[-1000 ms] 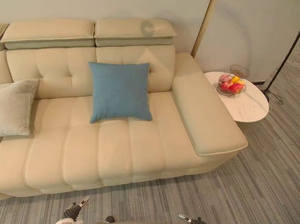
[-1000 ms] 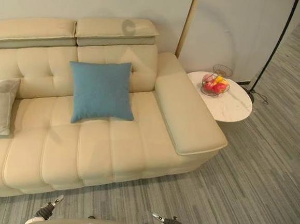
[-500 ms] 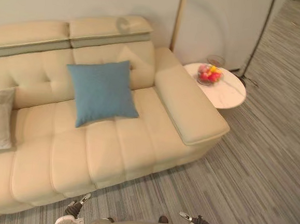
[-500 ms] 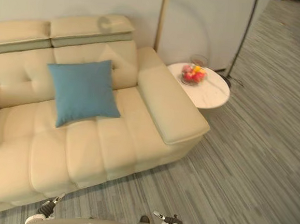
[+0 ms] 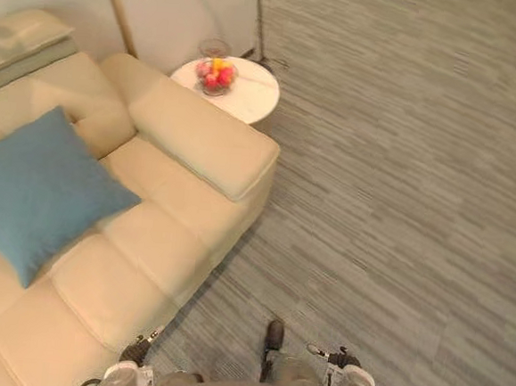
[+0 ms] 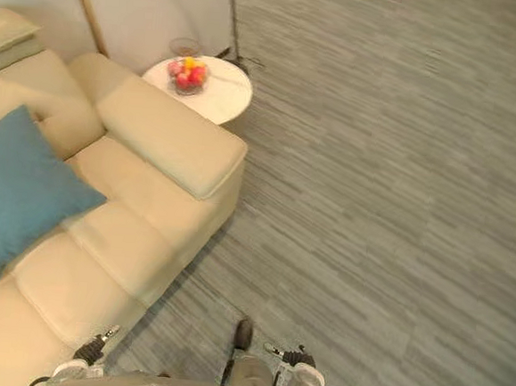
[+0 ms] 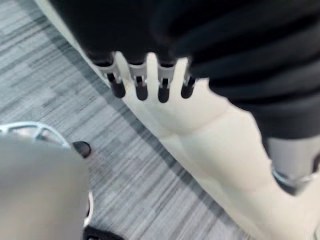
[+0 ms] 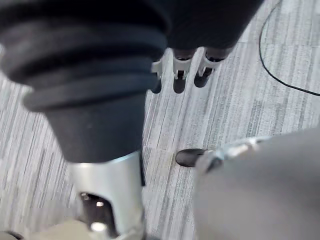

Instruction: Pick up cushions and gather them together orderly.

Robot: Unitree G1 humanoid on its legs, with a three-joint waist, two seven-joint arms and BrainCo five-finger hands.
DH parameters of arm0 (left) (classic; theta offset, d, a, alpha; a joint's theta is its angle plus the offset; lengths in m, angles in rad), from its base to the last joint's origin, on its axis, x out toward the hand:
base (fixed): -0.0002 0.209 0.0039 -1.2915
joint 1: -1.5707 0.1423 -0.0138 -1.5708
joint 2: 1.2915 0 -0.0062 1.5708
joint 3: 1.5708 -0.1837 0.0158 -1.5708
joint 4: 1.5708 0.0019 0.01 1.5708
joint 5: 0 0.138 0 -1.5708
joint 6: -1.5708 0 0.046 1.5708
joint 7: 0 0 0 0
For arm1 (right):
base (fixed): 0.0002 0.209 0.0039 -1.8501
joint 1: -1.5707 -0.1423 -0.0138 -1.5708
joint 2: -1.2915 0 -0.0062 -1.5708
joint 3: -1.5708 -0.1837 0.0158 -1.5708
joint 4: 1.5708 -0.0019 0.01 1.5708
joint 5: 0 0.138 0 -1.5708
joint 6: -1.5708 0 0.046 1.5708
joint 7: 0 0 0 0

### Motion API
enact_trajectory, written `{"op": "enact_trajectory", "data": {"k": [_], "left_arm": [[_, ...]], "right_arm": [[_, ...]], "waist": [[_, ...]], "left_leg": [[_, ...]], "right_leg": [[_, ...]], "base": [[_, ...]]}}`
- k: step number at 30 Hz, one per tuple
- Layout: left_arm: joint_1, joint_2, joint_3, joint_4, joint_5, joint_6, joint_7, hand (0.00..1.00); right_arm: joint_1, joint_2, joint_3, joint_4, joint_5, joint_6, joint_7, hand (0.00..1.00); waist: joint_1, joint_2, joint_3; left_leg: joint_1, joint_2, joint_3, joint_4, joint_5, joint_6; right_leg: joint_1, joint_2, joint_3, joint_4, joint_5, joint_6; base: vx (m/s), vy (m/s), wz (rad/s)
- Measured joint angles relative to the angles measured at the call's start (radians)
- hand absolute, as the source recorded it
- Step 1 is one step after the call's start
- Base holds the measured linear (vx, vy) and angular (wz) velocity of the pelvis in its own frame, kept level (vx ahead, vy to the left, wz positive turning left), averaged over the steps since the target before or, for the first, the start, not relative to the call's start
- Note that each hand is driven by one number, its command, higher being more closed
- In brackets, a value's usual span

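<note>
Left eye view looks down on the end of a cream sofa (image 5: 187, 140). A blue cushion (image 5: 37, 186) lies on its seat. The cushion leans back against the backrest, and its lower part rests on the seat. It is square, so no side is the long one. In this view it sits turned like a diamond: one corner (image 5: 136, 203) points along the seat toward the armrest and another points toward the front edge of the seat. The view's edge cuts off its far side. The cover is plain blue, with no print that I can make out.

Left hand (image 7: 152, 74) hangs in front of the sofa. In the left wrist view its fingers (image 7: 141, 86) are straight and relaxed, side by side, and they hold nothing. Past them are the cream front of the sofa and the grey striped floor (image 7: 70, 105). Right hand (image 8: 180, 67) hangs over the floor, and its fingers (image 8: 205, 69) are also relaxed and grip nothing. The cushion is well apart from both hands, up on the seat.

Just beside the armrest stands a small round white side table (image 5: 250, 98). It carries a wire bowl of red and yellow fruit (image 5: 214, 74).
</note>
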State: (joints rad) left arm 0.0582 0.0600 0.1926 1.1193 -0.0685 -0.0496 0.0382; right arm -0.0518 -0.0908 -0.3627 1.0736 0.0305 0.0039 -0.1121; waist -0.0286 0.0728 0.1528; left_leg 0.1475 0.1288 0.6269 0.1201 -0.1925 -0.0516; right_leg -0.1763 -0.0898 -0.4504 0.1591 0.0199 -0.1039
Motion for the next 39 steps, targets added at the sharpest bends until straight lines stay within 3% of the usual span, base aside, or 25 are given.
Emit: {"op": "enact_trajectory", "data": {"k": [1, 2, 3, 8, 10, 12, 14, 16, 19, 22, 23, 25, 27, 29, 33, 39], "left_arm": [[0.002, 0.000, -0.001, 0.000, 0.006, 0.000, -0.002, 0.00], [0.004, 0.001, -0.003, 0.000, 0.010, 0.001, -0.002, 0.00], [0.002, 0.006, -0.008, 0.003, 0.015, 0.006, -0.004, 0.00], [-0.014, -0.003, -0.036, 0.011, 0.015, 0.009, -0.011, 0.00], [-0.027, -0.004, -0.036, 0.008, 0.015, 0.009, -0.016, 0.00], [-0.033, -0.020, -0.037, -0.006, 0.014, 0.009, -0.020, 0.00], [-0.038, -0.033, -0.037, -0.010, 0.015, 0.007, -0.021, 0.00], [-0.038, -0.033, -0.037, -0.011, 0.014, 0.004, -0.020, 0.00], [-0.039, -0.033, -0.035, -0.032, 0.014, 0.002, -0.021, 0.00], [-0.042, -0.044, -0.024, -0.032, 0.014, 0.002, -0.020, 0.00], [-0.041, -0.049, -0.012, -0.029, 0.013, 0.003, -0.020, 0.00], [-0.041, -0.050, 0.001, -0.028, 0.014, 0.004, -0.020, 0.00], [-0.041, -0.033, 0.001, -0.028, 0.014, 0.005, -0.020, 0.00], [-0.043, -0.029, 0.000, -0.023, 0.015, 0.006, -0.021, 0.00], [-0.054, -0.023, -0.020, 0.001, 0.015, 0.008, -0.021, 0.00], [-0.063, -0.013, -0.048, 0.003, 0.015, 0.008, -0.020, 0.00]], "right_arm": [[0.003, -0.001, 0.001, 0.001, 0.000, 0.000, -0.001, 0.00], [0.008, -0.001, 0.006, 0.003, 0.000, 0.001, -0.001, 0.00], [0.012, -0.003, 0.005, 0.003, 0.000, 0.000, -0.002, 0.00], [0.023, -0.021, -0.002, 0.004, 0.000, 0.001, -0.002, 0.00], [0.040, -0.020, -0.001, 0.006, 0.000, 0.001, -0.001, 0.00], [0.049, -0.030, 0.005, 0.009, 0.000, 0.005, -0.003, 0.00], [0.047, -0.046, 0.004, 0.024, 0.000, 0.007, -0.004, 0.00], [0.046, -0.049, 0.002, 0.043, 0.000, 0.016, -0.005, 0.00], [0.052, -0.036, -0.003, 0.041, 0.000, 0.021, -0.006, 0.00], [0.070, -0.033, -0.008, 0.031, 0.000, 0.021, -0.007, 0.00], [0.080, -0.032, -0.024, 0.015, 0.000, 0.020, -0.007, 0.00], [0.103, -0.014, -0.048, 0.003, 0.000, 0.019, -0.007, 0.00], [0.120, 0.001, -0.053, 0.004, 0.000, 0.020, -0.008, 0.00], [0.120, 0.003, -0.052, 0.004, 0.000, 0.020, -0.007, 0.00], [0.105, 0.000, -0.050, 0.008, -0.001, 0.018, -0.005, 0.00], [0.078, -0.006, -0.020, 0.009, 0.000, 0.011, -0.005, 0.00]], "waist": [[-0.003, -0.005, -0.003], [0.000, -0.010, -0.007], [-0.001, -0.003, -0.005], [-0.005, 0.011, 0.001], [-0.009, -0.012, 0.007], [-0.001, -0.018, 0.009], [0.003, -0.012, 0.012], [0.018, -0.014, 0.013], [0.030, -0.012, 0.014], [0.038, -0.001, 0.016], [0.041, 0.011, 0.010], [0.041, 0.001, 0.011], [0.042, -0.025, 0.003], [0.040, -0.034, -0.002], [0.043, -0.025, -0.003], [0.038, -0.019, -0.007]], "left_leg": [[0.014, 0.003, 0.036, 0.000, -0.005, -0.012], [0.031, 0.004, 0.066, 0.002, -0.012, -0.030], [0.047, 0.006, 0.079, -0.002, 0.001, -0.048], [0.076, 0.037, 0.047, 0.034, 0.023, -0.048], [0.045, 0.082, 0.038, 0.203, 0.018, -0.054], [-0.051, 0.136, -0.037, 0.446, -0.001, -0.029], [-0.116, 0.095, -0.162, 0.489, -0.056, -0.035], [-0.161, 0.033, -0.266, 0.421, -0.100, -0.032], [-0.209, -0.022, -0.421, 0.220, -0.087, -0.037], [-0.213, -0.030, -0.540, 0.121, -0.028, -0.040], [-0.200, -0.036, -0.541, 0.121, 0.003, -0.022], [-0.184, -0.043, -0.497, 0.123, -0.002, -0.010], [-0.155, -0.062, -0.453, 0.108, -0.001, 0.005], [-0.138, -0.079, -0.438, 0.099, -0.001, 0.007], [-0.103, -0.112, -0.433, 0.100, -0.001, 0.008], [-0.066, -0.118, -0.352, 0.102, -0.010, 0.023]], "right_leg": [[0.007, -0.016, -0.064, 0.039, -0.036, 0.000], [0.023, -0.015, -0.100, 0.032, -0.053, 0.036], [0.025, 0.027, -0.052, -0.001, -0.027, 0.041], [0.032, 0.104, 0.060, -0.039, -0.037, 0.042], [0.053, 0.105, 0.086, -0.037, -0.049, 0.044], [0.070, 0.116, 0.139, -0.049, -0.058, 0.032], [0.079, 0.127, 0.205, -0.058, -0.056, 0.031], [0.119, 0.126, 0.300, -0.071, -0.056, 0.032], [0.127, 0.121, 0.402, -0.074, -0.063, 0.049], [0.128, 0.125, 0.453, -0.059, -0.067, 0.076], [0.130, 0.129, 0.472, -0.052, -0.070, 0.094], [0.145, 0.116, 0.499, -0.055, -0.069, 0.117], [0.142, 0.099, 0.532, -0.058, -0.066, 0.140], [0.145, 0.091, 0.552, -0.075, -0.068, 0.149], [0.164, 0.074, 0.592, -0.103, -0.056, 0.169], [0.122, 0.091, 0.661, -0.071, -0.050, 0.170]], "base": [[0.02, -0.131, -0.83], [0.10, -0.156, -1.18], [0.12, -0.134, -1.03], [0.11, -0.125, -0.85], [0.09, -0.039, -0.42], [0.08, -0.025, -0.68], [0.12, 0.045, -0.83], [0.15, 0.102, -1.23], [0.09, 0.138, -1.21], [0.11, 0.201, -1.03], [0.20, 0.305, -1.10], [0.21, 0.265, -0.67], [0.26, 0.238, -0.48], [0.20, 0.140, -0.40], [0.18, 0.096, -0.54], [0.11, 0.040, -0.76]]}}
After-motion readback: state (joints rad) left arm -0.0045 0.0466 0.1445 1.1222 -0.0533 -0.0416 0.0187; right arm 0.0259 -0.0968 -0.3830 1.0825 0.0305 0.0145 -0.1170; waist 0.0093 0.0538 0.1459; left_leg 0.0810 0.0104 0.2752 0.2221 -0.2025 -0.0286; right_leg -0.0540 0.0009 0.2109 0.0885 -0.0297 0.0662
